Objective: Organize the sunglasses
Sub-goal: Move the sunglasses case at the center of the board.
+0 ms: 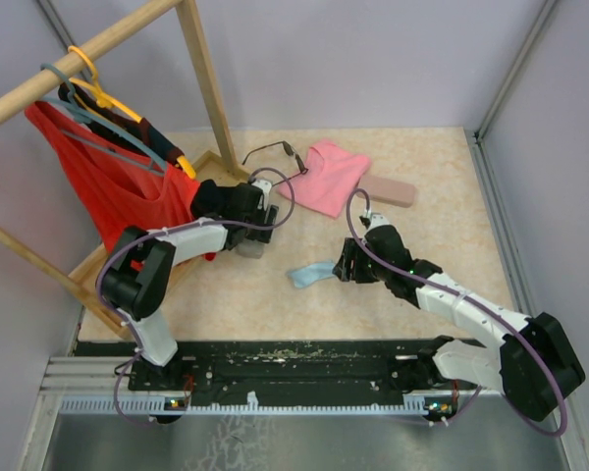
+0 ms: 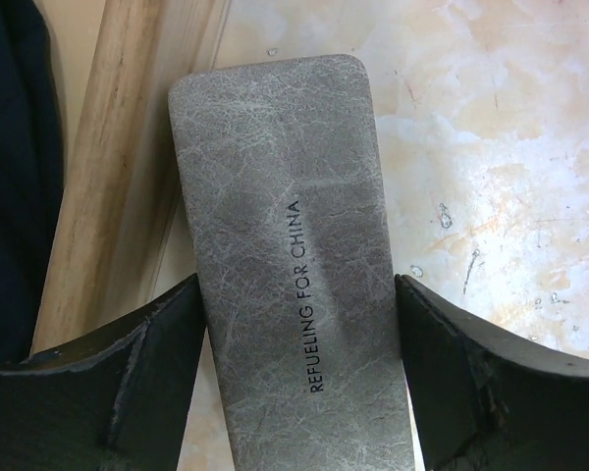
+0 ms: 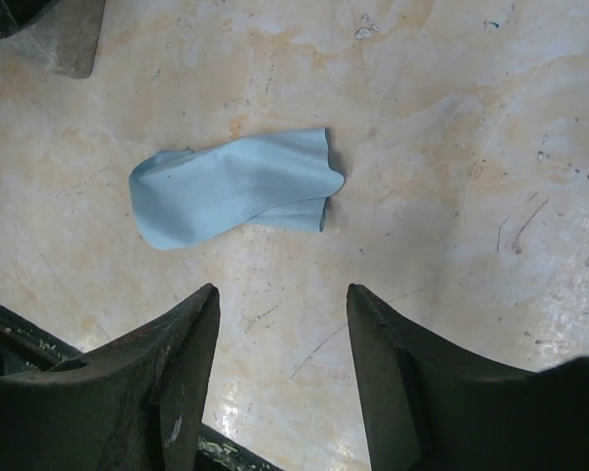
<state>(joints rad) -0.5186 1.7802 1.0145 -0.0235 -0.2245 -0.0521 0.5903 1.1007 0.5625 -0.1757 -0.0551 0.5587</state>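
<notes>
One pair of thin dark-framed sunglasses lies on the table at the back, beside a pink cloth. The other pair is out of view. My left gripper is opening around a grey case printed "REFUELING FOR CHINA", with a finger against each long side; the case rests by the wooden rack base. My right gripper is open and empty just above the table. A light-blue cloth lies just ahead of its fingertips.
A pink case lies at the back right of the pink cloth. A wooden clothes rack with hangers and a red garment fills the left side; its base rail runs beside the grey case. Walls enclose the table.
</notes>
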